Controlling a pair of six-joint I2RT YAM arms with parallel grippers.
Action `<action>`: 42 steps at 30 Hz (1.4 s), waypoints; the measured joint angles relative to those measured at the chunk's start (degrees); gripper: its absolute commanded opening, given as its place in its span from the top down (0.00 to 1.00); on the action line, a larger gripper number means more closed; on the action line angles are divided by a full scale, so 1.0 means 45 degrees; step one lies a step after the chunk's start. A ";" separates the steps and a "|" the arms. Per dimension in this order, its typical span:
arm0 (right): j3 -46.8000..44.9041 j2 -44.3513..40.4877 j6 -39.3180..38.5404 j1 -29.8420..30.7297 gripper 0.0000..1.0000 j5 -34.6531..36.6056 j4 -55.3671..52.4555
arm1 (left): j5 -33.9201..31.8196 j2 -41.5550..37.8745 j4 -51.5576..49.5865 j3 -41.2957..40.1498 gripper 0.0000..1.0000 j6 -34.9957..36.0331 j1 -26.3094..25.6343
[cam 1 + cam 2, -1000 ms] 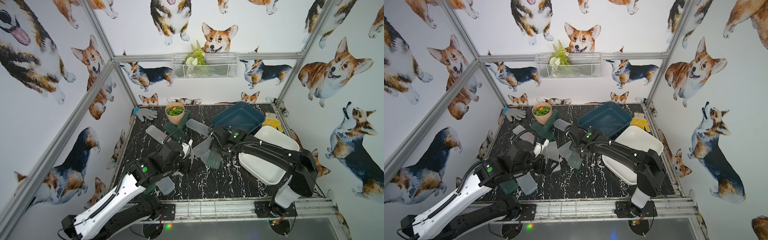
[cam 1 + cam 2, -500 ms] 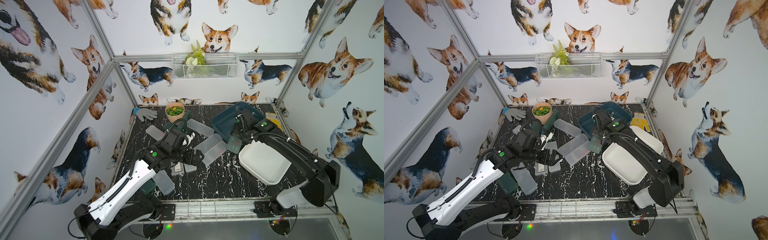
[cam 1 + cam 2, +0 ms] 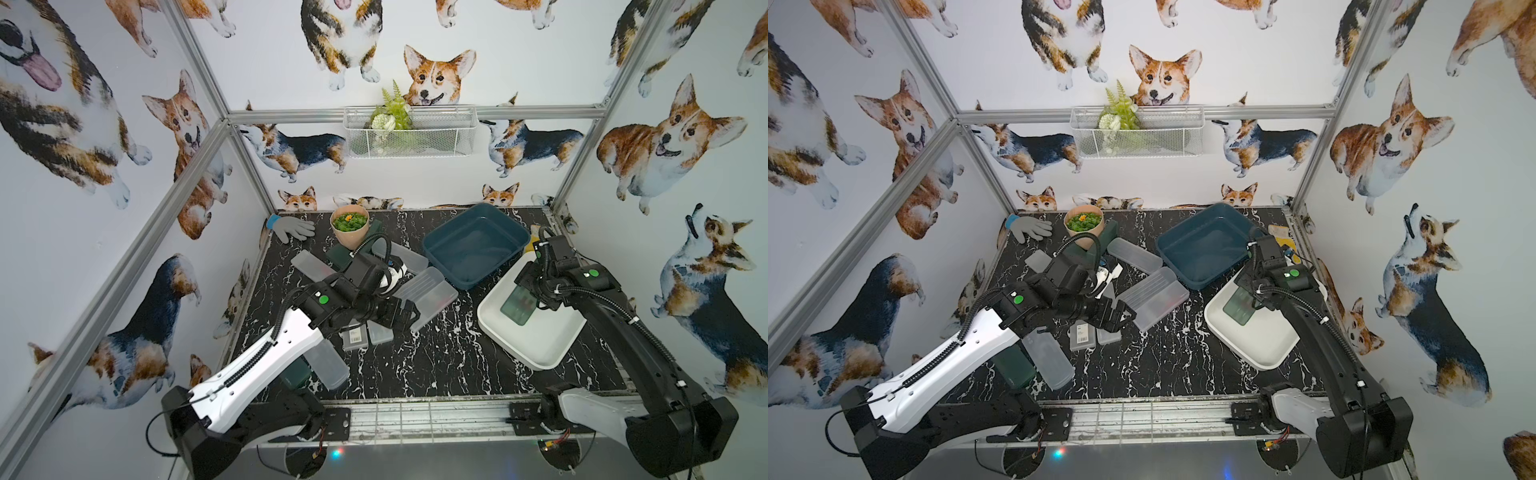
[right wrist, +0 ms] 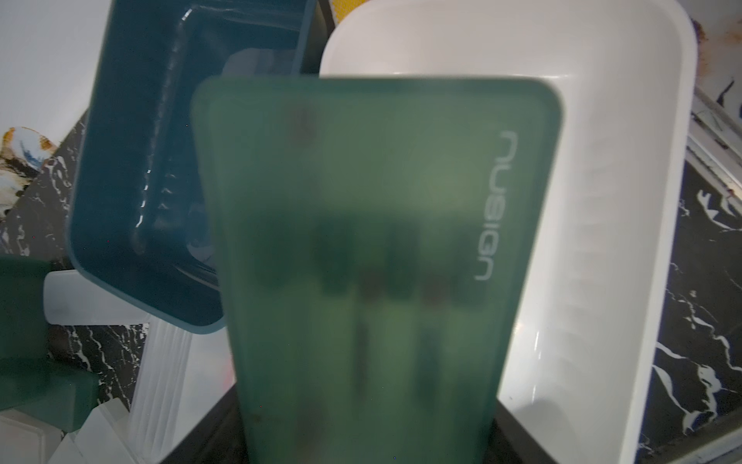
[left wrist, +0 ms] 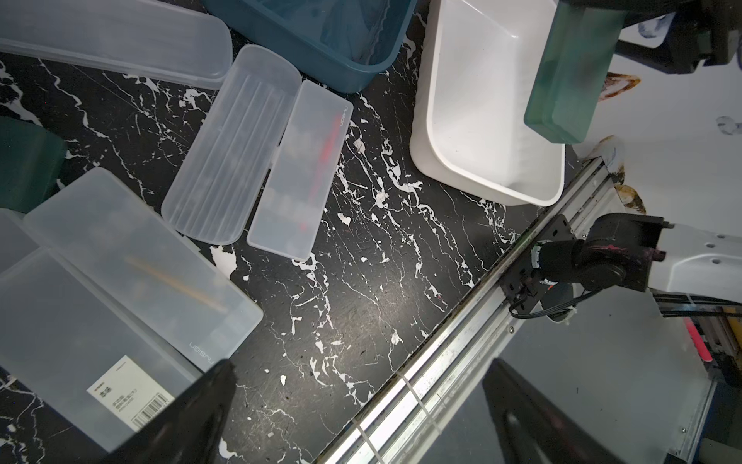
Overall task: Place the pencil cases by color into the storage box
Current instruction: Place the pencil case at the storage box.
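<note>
Now, the placement step: right pincer (image 3: pixel 532 291), part-closed, grips a green pencil case (image 3: pixel 516 306) above the white storage box (image 3: pixel 540 359). Left pincer (image 3: pixel 402 319) gapes wide, empty, over frosted cases (image 3: pixel 426 291) on the counter (image 3: pixel 436 365). Next, probably: lower, then release.

Bare bench (image 3: pixel 424 365) lies open from the front rail (image 3: pixel 415 415) between the heap of clear cases (image 3: pixel 424 291) and the white bin (image 3: pixel 540 340). The left arm (image 3: pixel 270 357) lies across that heap. The green case (image 3: pixel 517 305), held in the jaws of the right gripper (image 3: pixel 534 291), hangs over the white bin's far part; its near part stands free. The blue bin (image 3: pixel 473 249) is open from above. A pot (image 3: pixel 349 235) and a glove (image 3: pixel 293 227) fill the far left corner.
</note>
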 measured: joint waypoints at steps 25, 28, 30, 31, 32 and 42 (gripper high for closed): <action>0.1112 0.6105 -0.1875 -0.3172 0.34 -0.2608 0.1263 | 0.0335 0.0821 0.0180 0.0675 0.01 0.0923 -0.0471; 0.1447 0.6883 -0.2059 -0.3225 0.34 -0.2754 0.1452 | 0.0267 0.1132 0.0296 0.0942 0.01 0.1137 -0.0544; 0.1768 0.7412 -0.2166 -0.3254 0.34 -0.2759 0.1496 | 0.0228 0.1379 0.0393 0.1141 0.01 0.1258 -0.0593; 0.1948 0.7708 -0.2254 -0.3264 0.34 -0.2759 0.1535 | 0.0180 0.1525 0.0447 0.1273 0.01 0.1297 -0.0617; 0.2093 0.7951 -0.2346 -0.3274 0.33 -0.2759 0.1588 | 0.0131 0.1642 0.0486 0.1375 0.01 0.1321 -0.0631; 0.2871 0.9379 -0.2783 -0.3541 0.31 -0.2735 0.2001 | -0.0243 0.2885 0.0695 0.2579 0.01 0.1545 -0.0646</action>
